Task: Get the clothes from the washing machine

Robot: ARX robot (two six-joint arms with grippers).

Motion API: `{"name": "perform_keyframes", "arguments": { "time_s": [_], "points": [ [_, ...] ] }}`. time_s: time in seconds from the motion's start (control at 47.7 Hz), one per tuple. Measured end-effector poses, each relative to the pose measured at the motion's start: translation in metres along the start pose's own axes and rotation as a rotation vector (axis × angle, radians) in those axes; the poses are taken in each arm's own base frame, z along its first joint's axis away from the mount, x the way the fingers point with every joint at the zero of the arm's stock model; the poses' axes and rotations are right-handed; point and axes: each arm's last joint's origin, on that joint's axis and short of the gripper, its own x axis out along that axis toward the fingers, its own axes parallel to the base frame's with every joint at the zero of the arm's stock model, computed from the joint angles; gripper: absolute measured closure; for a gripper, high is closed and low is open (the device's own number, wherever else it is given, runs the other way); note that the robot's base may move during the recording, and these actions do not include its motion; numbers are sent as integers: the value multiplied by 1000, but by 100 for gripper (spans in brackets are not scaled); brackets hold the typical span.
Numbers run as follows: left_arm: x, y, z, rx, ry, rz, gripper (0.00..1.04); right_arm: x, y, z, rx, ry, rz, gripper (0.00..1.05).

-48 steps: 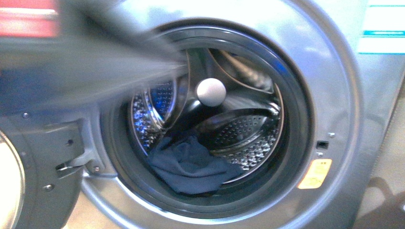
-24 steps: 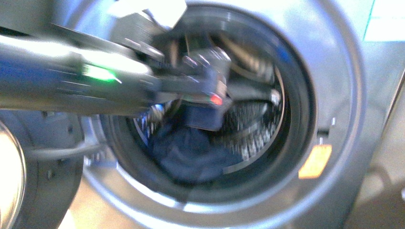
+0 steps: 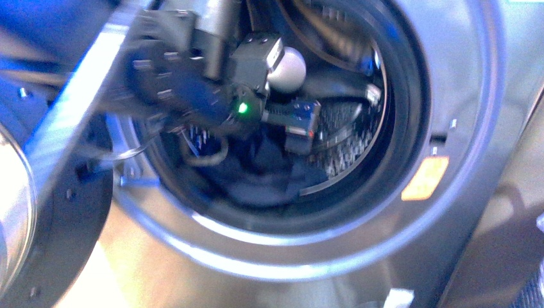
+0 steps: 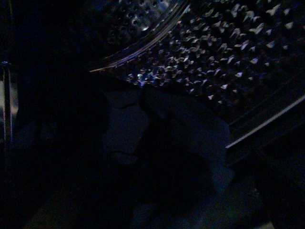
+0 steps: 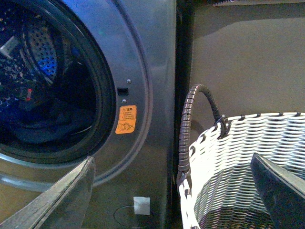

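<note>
The grey washing machine (image 3: pixel 462 77) has its door (image 3: pixel 58 256) swung open at the left. Dark navy clothes (image 3: pixel 269 176) lie in a heap at the bottom of the perforated steel drum (image 3: pixel 343 125). My left arm reaches through the porthole, and its gripper (image 3: pixel 300 128) hangs open just above the heap. The left wrist view is dim: it shows the clothes (image 4: pixel 128 129) close below the drum wall (image 4: pixel 224 52), with my fingers lost in the dark. My right gripper (image 5: pixel 171 200) is open and empty outside the machine (image 5: pixel 152 57), beside the basket.
A white-and-dark woven basket (image 5: pixel 248 152) with a dark handle (image 5: pixel 188 119) stands right of the machine. An orange-yellow sticker (image 5: pixel 126 119) marks the front panel. A silver-white hub cap sits at the centre of the drum's back, behind my left wrist.
My left arm has swung in from the left and pushed deeper into the drum, down toward the clothes. The front view has shifted closer and blurred.
</note>
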Motion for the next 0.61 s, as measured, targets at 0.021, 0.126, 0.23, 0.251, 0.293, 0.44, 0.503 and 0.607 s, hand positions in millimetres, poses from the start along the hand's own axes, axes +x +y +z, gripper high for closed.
{"name": "perform_keyframes", "arguments": {
  "time_s": [0.021,0.126,0.23,0.251,0.293,0.44,0.503,0.607],
  "points": [
    [4,2,-1,12,6,11,7,0,0,0,0,0,0,7],
    [21,10,-7,59,29,66,7,0,0,0,0,0,0,7],
    [34,19,-9,84,44,113,7,0,0,0,0,0,0,7],
    [37,22,-9,86,48,124,7,0,0,0,0,0,0,7],
    [44,30,-9,91,49,161,7,0,0,0,0,0,0,7],
    [56,53,-8,66,85,222,7,0,0,0,0,0,0,7],
    [60,55,-10,44,117,218,7,0,0,0,0,0,0,7],
    [62,55,-18,-14,187,146,7,0,0,0,0,0,0,7]
  ]
}}
